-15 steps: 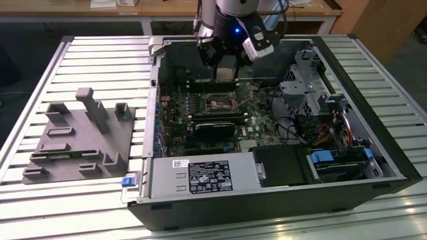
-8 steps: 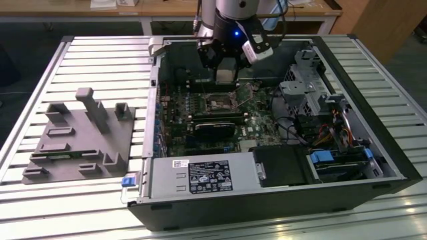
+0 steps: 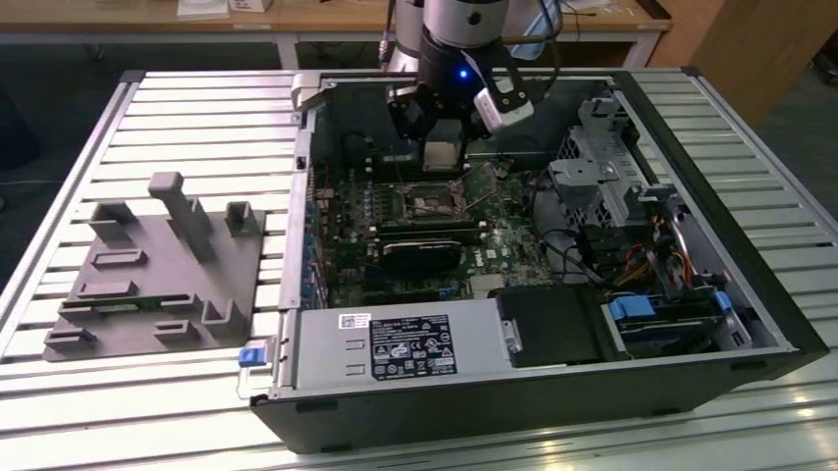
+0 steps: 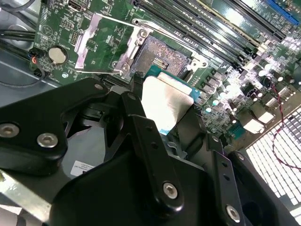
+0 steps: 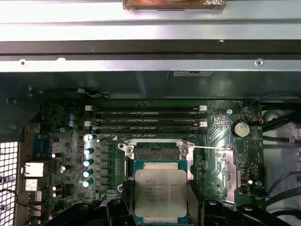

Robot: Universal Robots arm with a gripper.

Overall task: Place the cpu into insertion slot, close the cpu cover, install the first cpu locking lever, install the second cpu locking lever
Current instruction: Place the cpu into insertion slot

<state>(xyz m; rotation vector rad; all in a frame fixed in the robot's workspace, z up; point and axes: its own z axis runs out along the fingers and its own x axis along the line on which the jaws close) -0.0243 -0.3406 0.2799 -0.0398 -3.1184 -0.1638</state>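
Here cpu [image 5: 161,192] gripped in pincer [image 5: 161,210], near insertion slot [image 5: 156,152].

Silvery-beige cpu [image 5: 160,192]; green motherboard [image 5: 219,137]; black case [image 3: 524,412].

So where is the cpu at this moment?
In the first wrist view the cpu is held in the pincer, close beside the insertion slot and not yet in it; the cpu cover stands open.

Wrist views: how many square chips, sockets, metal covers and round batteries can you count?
cpu: 1
insertion slot: 1
cpu cover: 1
round battery: 1
Total: 4
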